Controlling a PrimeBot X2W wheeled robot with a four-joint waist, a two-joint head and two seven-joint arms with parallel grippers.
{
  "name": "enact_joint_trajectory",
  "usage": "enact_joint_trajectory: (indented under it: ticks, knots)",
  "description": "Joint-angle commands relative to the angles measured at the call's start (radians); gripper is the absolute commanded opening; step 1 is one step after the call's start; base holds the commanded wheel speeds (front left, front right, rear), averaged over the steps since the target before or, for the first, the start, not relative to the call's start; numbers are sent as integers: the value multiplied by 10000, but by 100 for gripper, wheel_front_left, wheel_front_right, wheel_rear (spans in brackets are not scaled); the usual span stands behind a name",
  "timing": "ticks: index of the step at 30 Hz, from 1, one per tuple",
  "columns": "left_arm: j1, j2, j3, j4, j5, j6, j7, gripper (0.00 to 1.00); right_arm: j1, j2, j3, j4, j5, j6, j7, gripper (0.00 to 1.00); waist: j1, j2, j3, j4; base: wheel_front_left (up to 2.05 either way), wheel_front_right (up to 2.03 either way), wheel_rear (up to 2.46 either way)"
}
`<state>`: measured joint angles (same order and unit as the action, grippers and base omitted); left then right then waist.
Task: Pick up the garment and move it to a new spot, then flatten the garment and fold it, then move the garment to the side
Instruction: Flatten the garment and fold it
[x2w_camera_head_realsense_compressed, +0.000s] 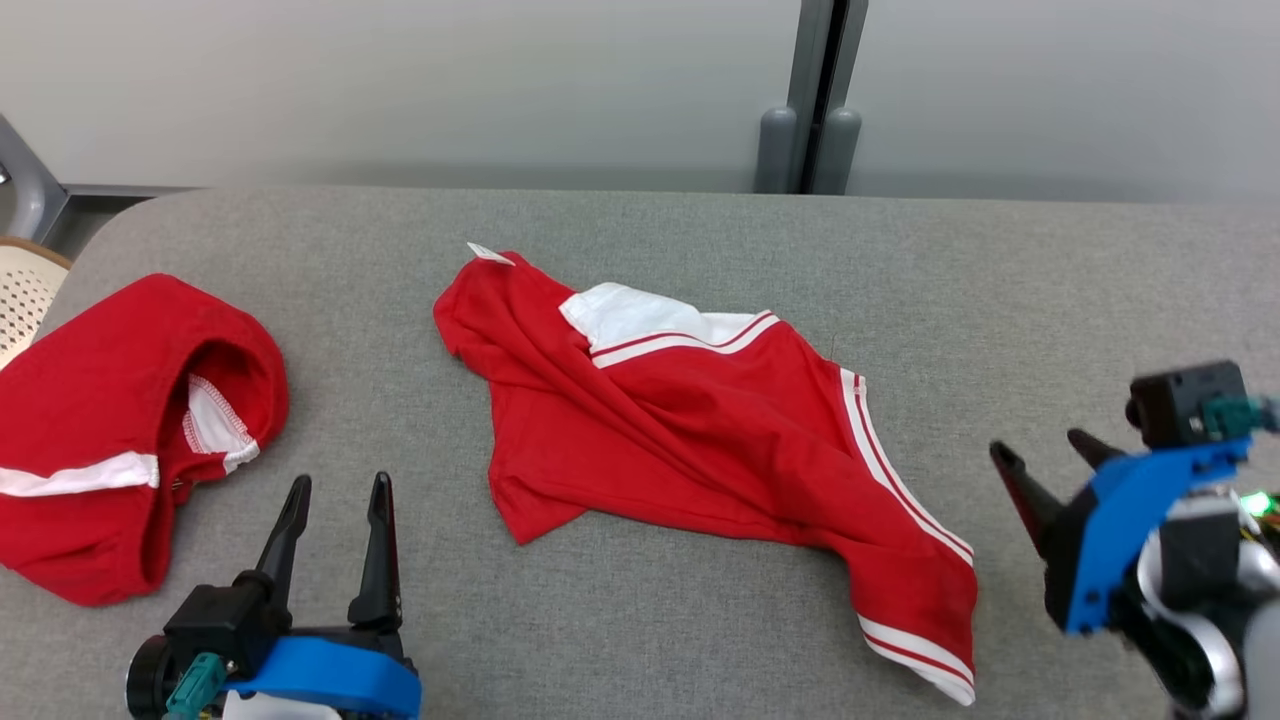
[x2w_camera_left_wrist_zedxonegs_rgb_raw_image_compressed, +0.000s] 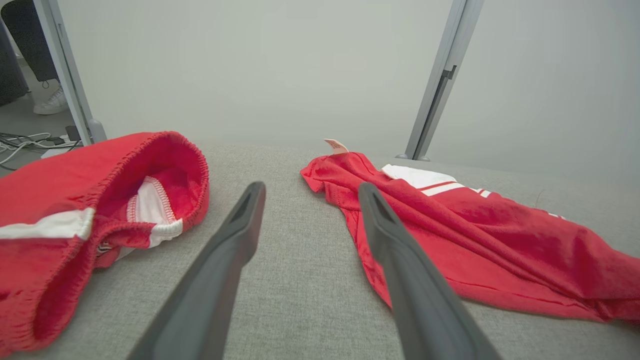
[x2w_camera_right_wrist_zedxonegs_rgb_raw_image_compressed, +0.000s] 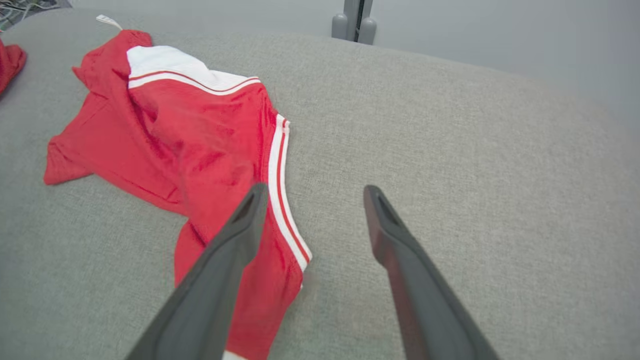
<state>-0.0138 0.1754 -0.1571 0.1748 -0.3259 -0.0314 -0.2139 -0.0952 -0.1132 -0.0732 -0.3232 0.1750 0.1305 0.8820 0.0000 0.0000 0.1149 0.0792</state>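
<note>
A crumpled red garment (x2w_camera_head_realsense_compressed: 700, 440) with white stripes lies near the middle of a grey fabric-covered table (x2w_camera_head_realsense_compressed: 700, 215). It stretches diagonally from the far left toward the near right. A small white label (x2w_camera_head_realsense_compressed: 490, 253) sticks up at its far corner, and a white panel shows along its far edge.

The left gripper (x2w_camera_head_realsense_compressed: 340, 485) stands at the table's near left, its two dark fingers spread apart and holding nothing. Their tips point at bare table between the garment and a second red garment (x2w_camera_head_realsense_compressed: 110, 430). That one sits bunched at the table's left edge, its elastic opening turned toward the centre with white lining showing inside.

The right gripper (x2w_camera_head_realsense_compressed: 1040, 445) hangs at the table's right, apart from the garment's striped near end, its jaws likewise spread and empty. In the right wrist view, one of its fingers (x2w_camera_right_wrist_zedxonegs_rgb_raw_image_compressed: 225, 260) crosses in front of the striped cloth.

Behind the table, a grey partition post (x2w_camera_head_realsense_compressed: 815, 100) rises against a pale wall. A cream perforated object (x2w_camera_head_realsense_compressed: 25, 290) shows past the table's far left corner. The left wrist view also takes in a person's white shoe (x2w_camera_left_wrist_zedxonegs_rgb_raw_image_compressed: 50, 102) and loose cables (x2w_camera_left_wrist_zedxonegs_rgb_raw_image_compressed: 25, 142) on the floor beyond the table.
</note>
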Motion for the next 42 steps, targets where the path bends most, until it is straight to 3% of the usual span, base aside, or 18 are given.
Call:
enact_joint_trajectory:
  ticks: [1, 7, 12, 20, 25, 26, 27, 28, 35, 42]
  knots:
    - [-246, 27, -18, -104, 0, 41, -4, 100, -851, 103, -95, 1097, -138, 5, -302, 100, 0, 0, 192, 68, 0, 0, 0]
    - [-576, 22, -162, -246, 75, 13, 42, 100, -3117, 416, -82, 4968, -120, 5, -1260, 100, 0, 0, 692, 399, 0, 0, 0]
    - [-864, 2, -274, -176, 82, -37, -22, 100, -4403, 517, 25, 7289, -307, 5, -1905, 100, 0, 0, 1091, 773, 0, 0, 0]
    - [-1194, -43, -376, -87, 102, -92, -181, 100, -5331, 595, -204, 9324, -1003, 5, -2519, 100, 0, 0, 1409, 1120, 0, 0, 0]
    - [-1253, -57, -409, -50, 97, -49, -223, 100, -5511, 646, 503, 10225, -954, 10, -2766, 100, 0, 0, 1447, 1157, 0, 0, 0]
    - [-1244, -52, -404, -42, 87, -45, -233, 100, -5537, 659, 694, 10368, -906, 16, -2792, 87, 0, 0, 1441, 1146, 0, 0, 0]
    - [-1234, -49, -400, -35, 75, -30, -238, 100, -5564, 660, 899, 10458, -831, 16, -2887, 27, 0, 0, 1435, 1128, 0, 0, 0]
    - [-1222, -50, -397, -29, 59, -14, -249, 100, -5601, 641, 1026, 10485, -824, 16, -3016, 0, 0, 0, 1430, 1102, 0, 0, 0]
    - [-1050, -21, -380, -12, -17, 50, -283, 100, -5948, 88, 1116, 9689, -1099, 3, -4318, 0, 0, 0, 1201, 826, 0, 0, 0]
    - [-1015, 19, -435, -110, -59, 118, -251, 100, -6251, -504, 508, 8492, -1656, 3, -4699, 0, 0, 0, 1060, 659, 0, 0, 0]
